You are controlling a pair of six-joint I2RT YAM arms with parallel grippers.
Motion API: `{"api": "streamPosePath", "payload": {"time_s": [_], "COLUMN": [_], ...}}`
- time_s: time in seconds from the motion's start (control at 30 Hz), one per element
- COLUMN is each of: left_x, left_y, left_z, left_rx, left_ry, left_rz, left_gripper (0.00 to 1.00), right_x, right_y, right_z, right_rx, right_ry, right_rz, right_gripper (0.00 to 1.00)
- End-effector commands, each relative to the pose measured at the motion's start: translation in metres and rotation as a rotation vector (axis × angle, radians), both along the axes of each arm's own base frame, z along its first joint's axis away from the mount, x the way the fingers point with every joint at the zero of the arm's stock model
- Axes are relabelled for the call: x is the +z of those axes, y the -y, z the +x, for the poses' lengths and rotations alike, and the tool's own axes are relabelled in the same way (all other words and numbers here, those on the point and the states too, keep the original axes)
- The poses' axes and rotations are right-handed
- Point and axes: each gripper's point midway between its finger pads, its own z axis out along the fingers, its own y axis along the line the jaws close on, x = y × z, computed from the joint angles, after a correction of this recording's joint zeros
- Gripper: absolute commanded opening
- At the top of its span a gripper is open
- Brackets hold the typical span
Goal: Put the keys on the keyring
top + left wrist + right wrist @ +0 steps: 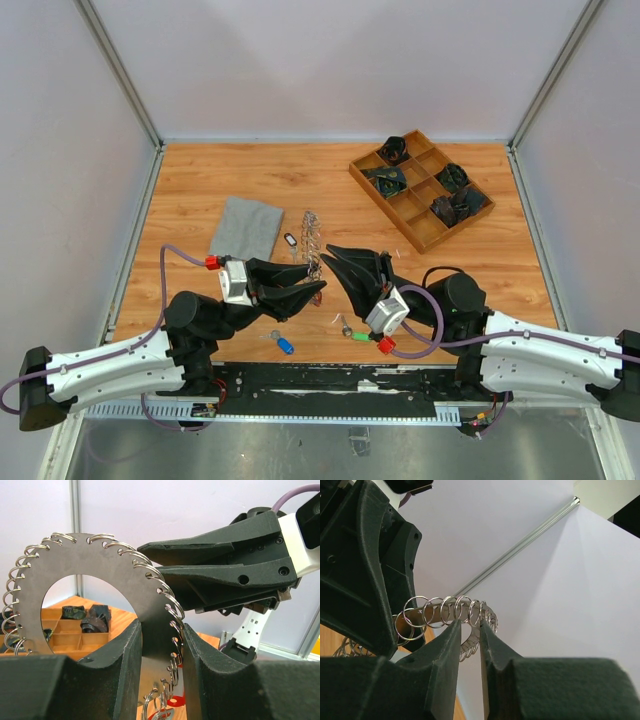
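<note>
ok so right now the keyring (pixel 107 562) is up off the counter (pixel 190 185), hanging between the two arms. It's a flat grey disc with a big hole in the middle and loads of little split rings around the outer edge. The left claw (pixel 162 630) is closed on the band of the disc from below, one finger on each side. The right claw (pixel 470 627) is down to a narrow gap, with the rim and a couple of those little rings sitting in it, but it isn't pinched on yet. So only the left one is holding the ring and neither has a key.

The loose keys are down on the counter near the arm bases, well apart from the ring: a blue-tagged key (pixel 284 345) and a green-tagged key (pixel 356 336). There's also a grey cloth (pixel 247 228) and a wooden tray (pixel 420 190) further back.

My read is this is the "get the ring steady" step and a red-tagged key is already on the ring. Next, one claw has to let go and fetch a key while the other holds the disc upright. Then the key's hole has to be worked onto one tiny split ring, and that's the fiddly bit since they're packed so close together
</note>
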Motion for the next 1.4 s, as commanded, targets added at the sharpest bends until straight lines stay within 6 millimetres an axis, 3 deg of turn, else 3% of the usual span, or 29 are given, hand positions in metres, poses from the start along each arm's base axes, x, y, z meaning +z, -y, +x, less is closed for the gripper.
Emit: {"api": "streamPosePath", "payload": {"time_s": [0.0, 0.2, 0.4, 0.8, 1.2, 1.37], "left_x": [0.019, 0.020, 0.018, 0.016, 0.014, 0.005], "left_y": [-0.007, -0.006, -0.003, -0.003, -0.003, -0.003], "left_z": [-0.003, -0.004, -0.005, -0.005, -0.004, -0.003], "left_rx": [0.004, -0.002, -0.012, -0.014, -0.009, 0.001], "left_ry": [0.032, 0.036, 0.040, 0.040, 0.037, 0.029], "left_rz": [-0.071, -0.069, -0.055, -0.049, -0.047, -0.019], "left_gripper": [0.00, 0.00, 0.00, 0.01, 0.01, 0.00], "right_x": [0.019, 0.013, 0.019, 0.031, 0.028, 0.029], "right_y": [0.005, -0.001, -0.001, 0.003, 0.001, 0.005], "right_z": [-0.007, -0.004, 0.000, -0.003, -0.004, -0.002], "right_rx": [0.004, -0.010, -0.025, -0.015, -0.006, -0.005], "right_ry": [0.020, 0.028, 0.029, 0.026, 0.009, -0.075], "right_rz": [0.026, -0.009, 0.014, 0.051, 0.030, 0.013], "right_gripper": [0.22, 0.25, 0.25, 0.17, 0.01, 0.00]}}
